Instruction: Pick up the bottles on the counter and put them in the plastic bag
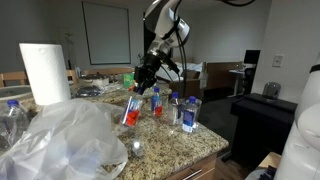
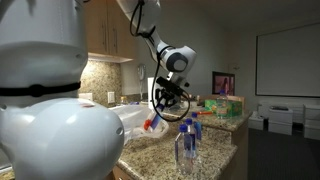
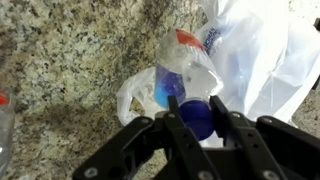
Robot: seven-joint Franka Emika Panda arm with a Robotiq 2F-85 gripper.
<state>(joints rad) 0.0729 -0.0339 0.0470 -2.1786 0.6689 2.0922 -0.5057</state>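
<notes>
- The clear bottle (image 1: 131,110) with a red patch on its label hangs tilted from the gripper (image 1: 141,86). The fingers are clamped on its blue cap (image 3: 198,118). In an exterior view it is over the counter (image 1: 170,148), just right of the plastic bag (image 1: 60,140).
- Held by the cap alone, the bottle could swing or slip free.
- The bag's mouth looks slumped, so a release might land the bottle on the film rather than inside.
- The other bottles (image 1: 188,112) stand near on the right, and a sideways swing could topple them.
- The wrist view shows the grip on the cap. Only an exterior view shows the paper towel roll (image 1: 45,72).
</notes>
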